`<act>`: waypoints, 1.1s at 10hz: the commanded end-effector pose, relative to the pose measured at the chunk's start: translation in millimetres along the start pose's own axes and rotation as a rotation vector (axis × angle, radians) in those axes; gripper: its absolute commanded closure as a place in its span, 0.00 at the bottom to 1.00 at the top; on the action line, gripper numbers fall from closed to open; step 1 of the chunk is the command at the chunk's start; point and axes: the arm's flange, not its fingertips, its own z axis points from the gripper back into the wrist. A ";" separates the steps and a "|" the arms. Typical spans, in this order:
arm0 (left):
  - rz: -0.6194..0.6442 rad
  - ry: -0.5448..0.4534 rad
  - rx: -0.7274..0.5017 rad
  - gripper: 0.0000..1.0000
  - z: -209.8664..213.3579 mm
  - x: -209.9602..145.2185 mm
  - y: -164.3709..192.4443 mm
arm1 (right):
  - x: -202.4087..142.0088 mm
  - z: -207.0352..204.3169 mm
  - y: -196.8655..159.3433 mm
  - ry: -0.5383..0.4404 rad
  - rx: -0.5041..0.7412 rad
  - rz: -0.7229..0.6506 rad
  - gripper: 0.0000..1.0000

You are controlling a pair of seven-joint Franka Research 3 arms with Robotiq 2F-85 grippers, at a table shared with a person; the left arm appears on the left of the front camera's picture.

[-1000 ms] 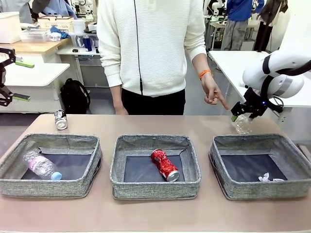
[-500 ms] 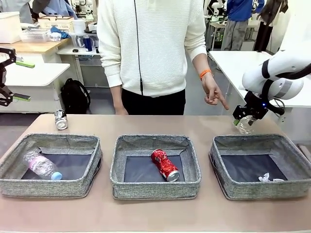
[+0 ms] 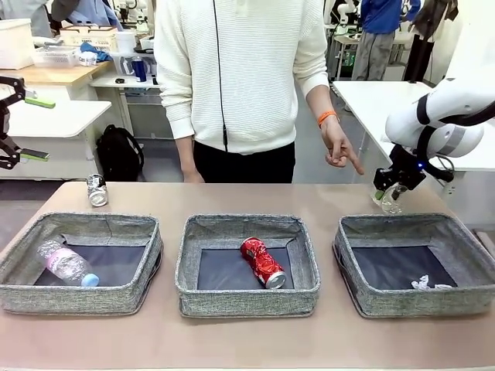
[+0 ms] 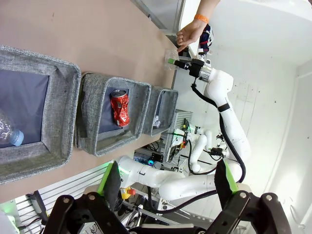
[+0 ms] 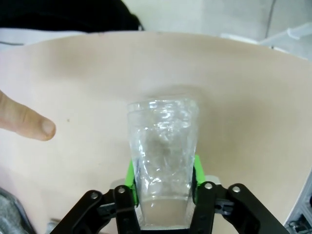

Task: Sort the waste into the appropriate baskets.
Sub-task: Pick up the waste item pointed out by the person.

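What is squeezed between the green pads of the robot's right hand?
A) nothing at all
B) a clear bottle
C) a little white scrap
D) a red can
B: in the right wrist view the clear bottle sits between the green pads of the robot's right hand, while the red can lies in the middle basket.

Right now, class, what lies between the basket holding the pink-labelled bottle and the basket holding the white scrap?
The middle basket, holding the red drink can; the front view shows it.
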 end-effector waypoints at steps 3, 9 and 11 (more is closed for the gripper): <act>-0.003 0.004 -0.023 0.00 0.5 -0.8 -2.7 | 3.4 0.5 -2.9 -0.010 -0.038 -0.023 0.80; -0.003 0.004 -0.023 0.00 0.5 -0.8 -2.7 | 6.5 19.9 -6.8 -0.039 -0.056 -0.037 0.80; -0.003 0.004 -0.023 0.00 0.5 -0.8 -2.7 | 4.1 91.2 -4.0 -0.081 -0.089 -0.102 0.80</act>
